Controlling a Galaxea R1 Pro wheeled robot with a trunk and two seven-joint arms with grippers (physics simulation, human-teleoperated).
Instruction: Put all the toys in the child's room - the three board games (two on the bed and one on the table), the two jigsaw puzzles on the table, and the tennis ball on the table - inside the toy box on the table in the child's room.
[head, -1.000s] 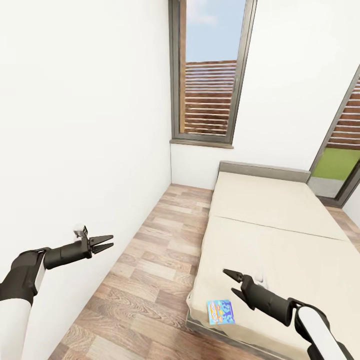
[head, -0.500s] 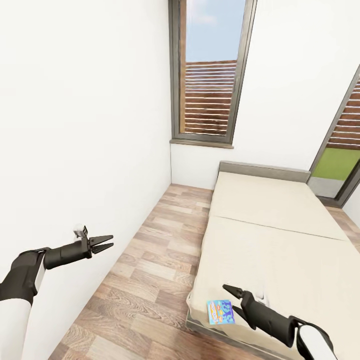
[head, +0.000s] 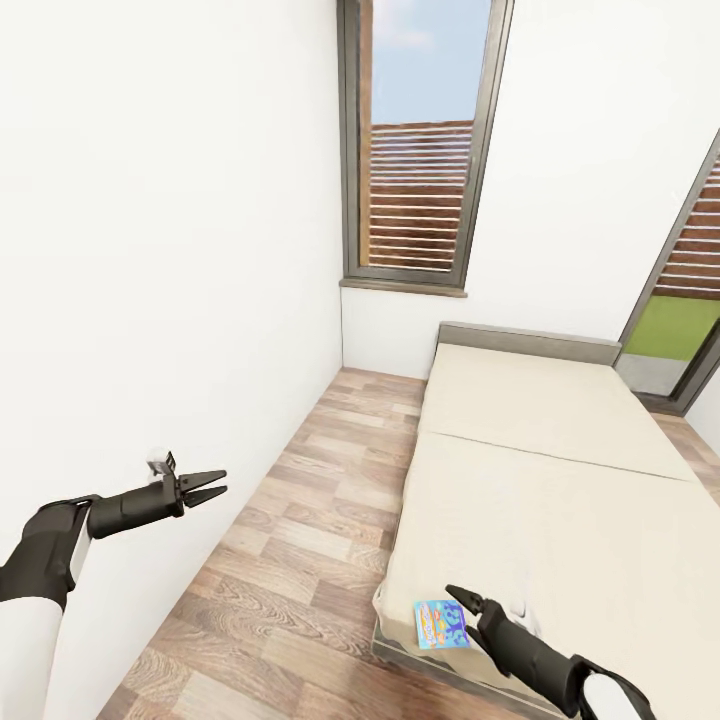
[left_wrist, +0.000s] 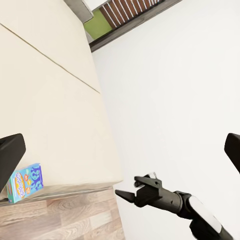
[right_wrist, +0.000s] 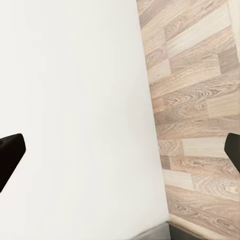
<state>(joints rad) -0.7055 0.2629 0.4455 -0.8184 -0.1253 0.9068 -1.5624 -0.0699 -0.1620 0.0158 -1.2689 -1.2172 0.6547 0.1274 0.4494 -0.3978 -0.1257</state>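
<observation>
A small blue board game (head: 438, 625) lies flat on the near corner of the bed (head: 560, 470), and it also appears in the left wrist view (left_wrist: 26, 181). My right gripper (head: 458, 603) is open, hovering well clear of the box and holding nothing; the left wrist view shows it from the side (left_wrist: 131, 189). My left gripper (head: 222, 482) is open and empty, held out over the floor beside the white wall, far left of the bed. The toy box, table, jigsaw puzzles and tennis ball are out of view.
A white wall (head: 170, 250) runs close along my left. A strip of wood floor (head: 300, 540) lies between wall and bed. A tall window (head: 420, 150) stands at the far end and a glass door (head: 685, 310) at the right.
My right arm has dropped and drawn back toward me, its open gripper still well away from the blue box. The left arm and the box have not moved.
</observation>
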